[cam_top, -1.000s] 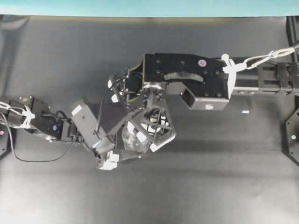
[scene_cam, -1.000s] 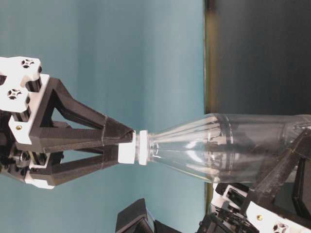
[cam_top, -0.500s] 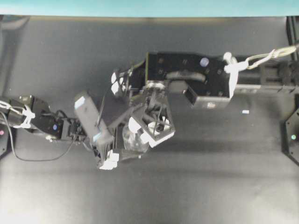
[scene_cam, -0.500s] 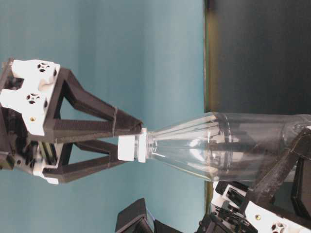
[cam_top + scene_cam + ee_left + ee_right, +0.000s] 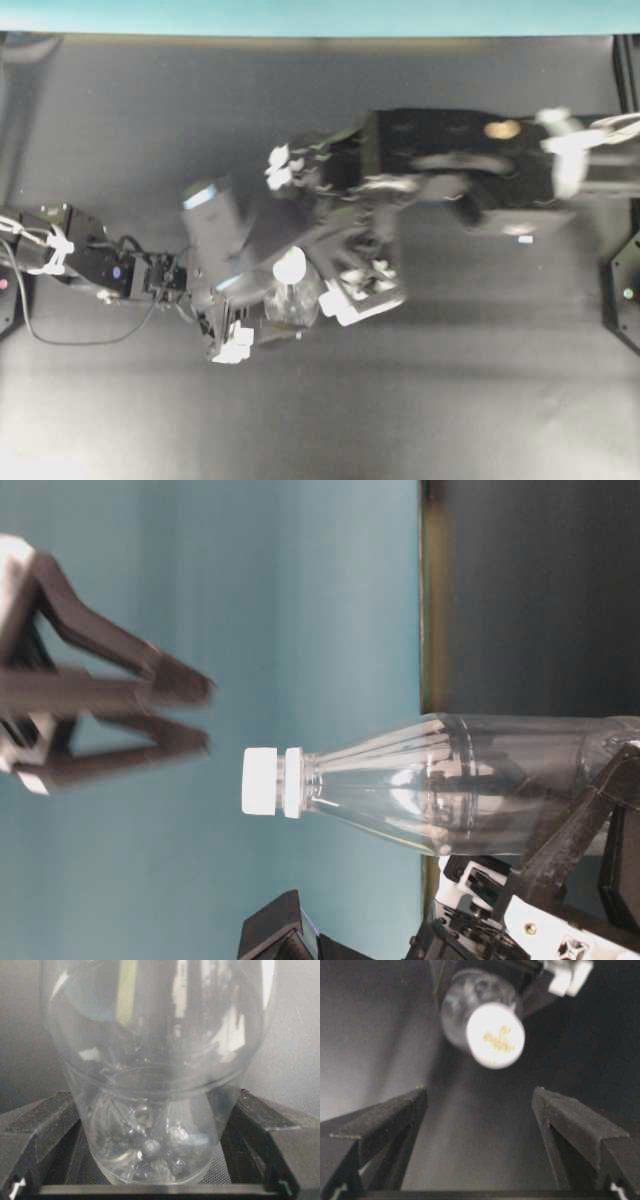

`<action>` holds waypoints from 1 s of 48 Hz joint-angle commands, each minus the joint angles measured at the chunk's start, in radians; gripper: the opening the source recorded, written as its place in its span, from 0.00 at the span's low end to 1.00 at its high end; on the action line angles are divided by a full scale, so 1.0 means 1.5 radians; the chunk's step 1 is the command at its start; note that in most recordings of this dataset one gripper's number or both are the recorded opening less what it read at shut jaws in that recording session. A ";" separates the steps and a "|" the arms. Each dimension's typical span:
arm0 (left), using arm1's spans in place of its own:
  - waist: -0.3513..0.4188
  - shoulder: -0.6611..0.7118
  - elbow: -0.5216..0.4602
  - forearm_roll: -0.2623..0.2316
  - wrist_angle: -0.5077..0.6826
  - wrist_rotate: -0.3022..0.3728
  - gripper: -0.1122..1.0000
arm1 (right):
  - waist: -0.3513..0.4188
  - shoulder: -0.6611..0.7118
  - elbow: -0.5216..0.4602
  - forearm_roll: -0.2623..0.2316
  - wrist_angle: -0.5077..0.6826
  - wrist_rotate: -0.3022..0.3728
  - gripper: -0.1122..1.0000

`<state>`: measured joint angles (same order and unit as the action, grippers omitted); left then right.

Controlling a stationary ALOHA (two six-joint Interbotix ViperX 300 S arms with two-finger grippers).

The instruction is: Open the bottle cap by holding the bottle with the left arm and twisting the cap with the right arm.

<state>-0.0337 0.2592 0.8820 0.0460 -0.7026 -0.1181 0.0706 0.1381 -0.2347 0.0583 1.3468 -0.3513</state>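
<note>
Standing capped, the bottle [image 5: 470, 785] looks empty inside.

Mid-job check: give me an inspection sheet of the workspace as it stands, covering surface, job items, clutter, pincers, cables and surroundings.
Surface: black mat, bare where visible.
Bottle: clear, upright on the mat, body clamped low between the left pincer's fingers.
Bottle cap: white, on the neck, nothing touching it.
Clutter: one tiny white speck on the mat near the right arm.
Left pincer: closed on the bottle.
Right pincer: jaws wide apart, above the cap and clear of it; blurred in both exterior views.
Cables: loose black cable at the left arm; white ties on both arms.
Surroundings: teal wall behind the table.
</note>
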 commanded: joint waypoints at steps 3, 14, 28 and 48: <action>-0.001 0.001 -0.003 -0.001 0.011 -0.002 0.87 | 0.011 -0.070 0.047 0.000 -0.014 0.046 0.83; -0.003 -0.002 -0.006 -0.001 0.012 -0.003 0.87 | 0.012 -0.178 0.179 0.000 -0.117 0.138 0.83; -0.004 -0.005 -0.009 -0.001 0.012 -0.004 0.87 | 0.014 -0.291 0.346 0.000 -0.316 0.253 0.83; 0.000 -0.013 -0.014 -0.001 0.014 -0.005 0.99 | 0.016 -0.454 0.515 0.000 -0.467 0.316 0.83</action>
<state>-0.0353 0.2516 0.8713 0.0460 -0.6765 -0.1243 0.0798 -0.4970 0.5154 0.0583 0.6796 0.1104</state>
